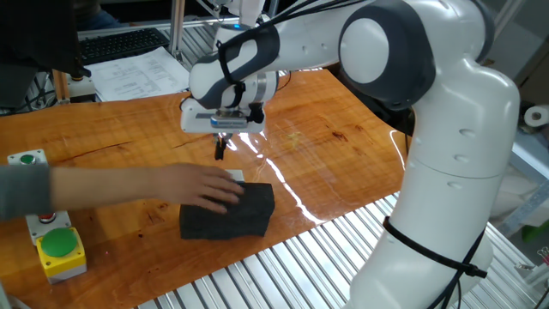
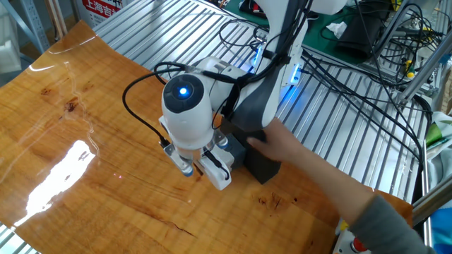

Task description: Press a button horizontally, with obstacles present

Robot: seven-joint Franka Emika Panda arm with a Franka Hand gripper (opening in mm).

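Observation:
My gripper [image 1: 220, 151] hangs point-down just above the wooden table [image 1: 343, 163], a little behind the black rectangular block [image 1: 244, 215]. Its dark fingertips sit close together and no view shows a gap or contact. The button is a small pale flat piece at the block's far edge; only a sliver [image 1: 234, 175] shows past a person's hand [image 1: 204, 189]. That hand lies on the block's top and left part. In the other fixed view a dark fingertip shows just below my wrist with its blue light [image 2: 185, 92], and the hand [image 2: 286, 147] rests on the block [image 2: 260, 168].
The person's grey-sleeved arm [image 1: 51, 190] stretches across the table from the left. A yellow box with a green round button [image 1: 57, 247] and a grey box with a green button [image 1: 27, 160] stand at the left edge. Metal slats [image 1: 283, 266] run along the table's front.

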